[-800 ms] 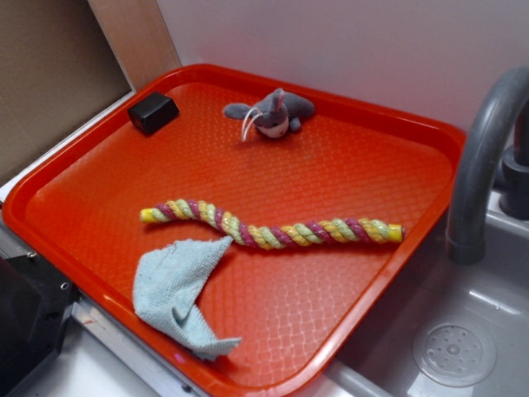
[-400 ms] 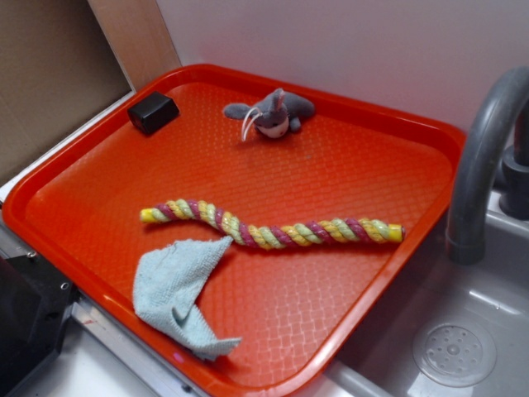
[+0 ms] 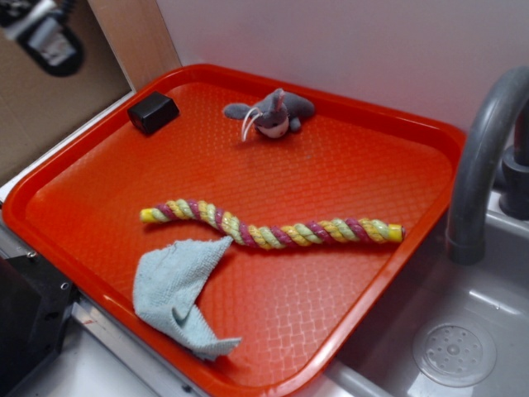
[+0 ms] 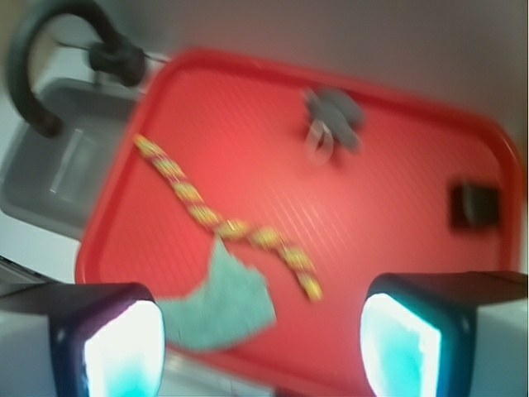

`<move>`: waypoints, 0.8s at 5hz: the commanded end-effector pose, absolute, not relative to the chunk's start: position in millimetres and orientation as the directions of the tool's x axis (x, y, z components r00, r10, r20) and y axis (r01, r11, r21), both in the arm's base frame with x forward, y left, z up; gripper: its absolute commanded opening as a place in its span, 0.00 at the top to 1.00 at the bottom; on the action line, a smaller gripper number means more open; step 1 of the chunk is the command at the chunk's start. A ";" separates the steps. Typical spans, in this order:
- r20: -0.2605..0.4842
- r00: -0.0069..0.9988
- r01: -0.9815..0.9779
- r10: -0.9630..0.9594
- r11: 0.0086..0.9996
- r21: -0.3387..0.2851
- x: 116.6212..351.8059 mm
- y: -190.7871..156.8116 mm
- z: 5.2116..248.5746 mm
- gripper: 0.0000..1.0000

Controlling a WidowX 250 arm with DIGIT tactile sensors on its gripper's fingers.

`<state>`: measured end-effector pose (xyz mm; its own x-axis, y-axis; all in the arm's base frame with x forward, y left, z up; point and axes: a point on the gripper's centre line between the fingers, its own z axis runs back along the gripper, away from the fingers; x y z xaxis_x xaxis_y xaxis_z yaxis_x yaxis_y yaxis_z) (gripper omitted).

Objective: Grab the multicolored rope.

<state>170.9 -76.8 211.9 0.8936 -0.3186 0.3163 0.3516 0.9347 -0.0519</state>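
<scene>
Gripper (image 4: 260, 347) high above the tray, jaws spread wide and empty.
The multicolored rope (image 3: 273, 227) lies wavy across the middle of the red tray (image 3: 376, 116), its middle touching the pale blue cloth (image 3: 178, 294); a grey plush toy (image 3: 273, 112) sits well apart.

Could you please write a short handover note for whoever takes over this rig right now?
Gripper: open, holding nothing, high above the tray; in the exterior view only a blurred part of the arm shows at the top left corner.
Rope: lies flat and wavy across the middle of the red tray, untouched. One corner of the pale blue cloth touches it near its middle.
Also on the tray, apart from the rope: grey plush toy at the far edge, black block in the far left corner.
Done: nothing yet.
Left: descend over the rope, close the fingers on it, lift.
</scene>
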 end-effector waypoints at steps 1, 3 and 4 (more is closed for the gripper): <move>0.379 0.752 0.576 -0.540 0.817 0.022 211.3 -140.5 180.3 0.00; 0.259 0.741 0.637 -0.619 0.770 0.019 212.2 -159.8 117.9 0.00; 0.187 0.749 0.644 -0.636 0.764 0.022 212.8 -157.5 86.4 0.00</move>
